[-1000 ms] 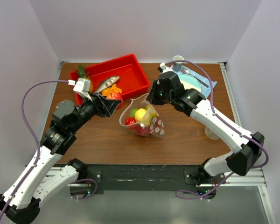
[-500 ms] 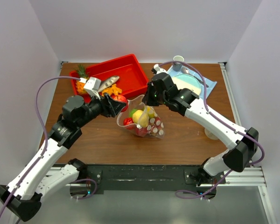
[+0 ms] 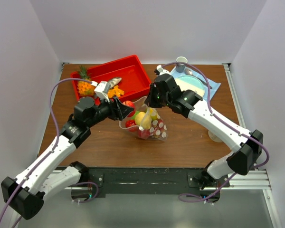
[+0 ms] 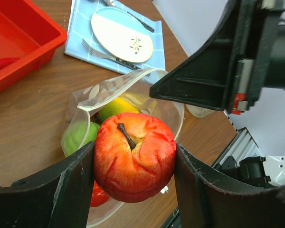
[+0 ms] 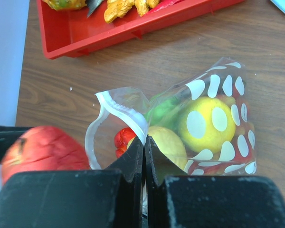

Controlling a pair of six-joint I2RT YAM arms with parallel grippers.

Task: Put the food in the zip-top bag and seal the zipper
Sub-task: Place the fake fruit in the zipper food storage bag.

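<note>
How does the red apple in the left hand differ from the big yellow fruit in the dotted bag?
The wrinkled red plastic apple is gripped in the left hand, outside the clear dotted plastic bag by its open mouth; the smooth yellow round toy fruit lies inside that bag. The apple's skin is creased and shows a dark stem; the yellow fruit looks smooth, no stem visible. Both are round toy fruits.

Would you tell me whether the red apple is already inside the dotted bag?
No, the red apple sits clamped in the left tool, outside the zip-top bag.
</note>
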